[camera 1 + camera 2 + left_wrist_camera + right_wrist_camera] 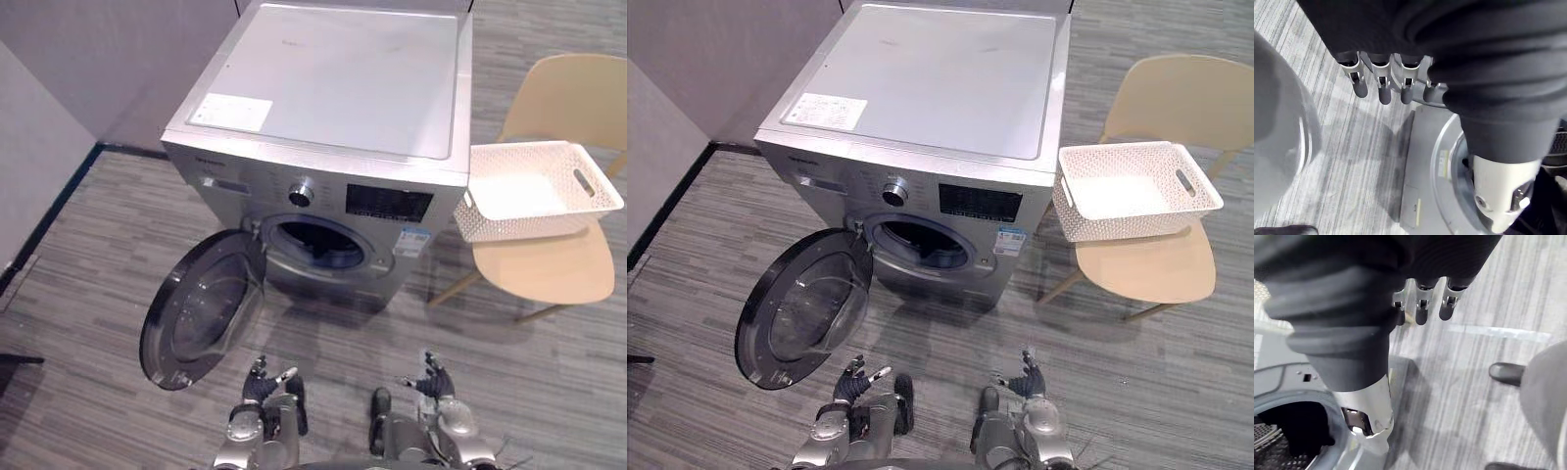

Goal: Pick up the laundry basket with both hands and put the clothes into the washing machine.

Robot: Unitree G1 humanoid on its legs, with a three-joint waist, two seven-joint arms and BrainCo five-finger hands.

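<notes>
A white perforated laundry basket rests on the seat of a pale wooden chair to the right of the silver washing machine. I see no clothes above its rim. The machine's round door hangs open to the left, and the dark drum opening shows behind it. My left hand and right hand hang low in front of the machine, far from the basket. Both are open with relaxed fingers and hold nothing.
Grey striped carpet spreads around the machine. A grey partition wall with a dark base stands at the left. The open door juts out over the floor at the front left of the machine.
</notes>
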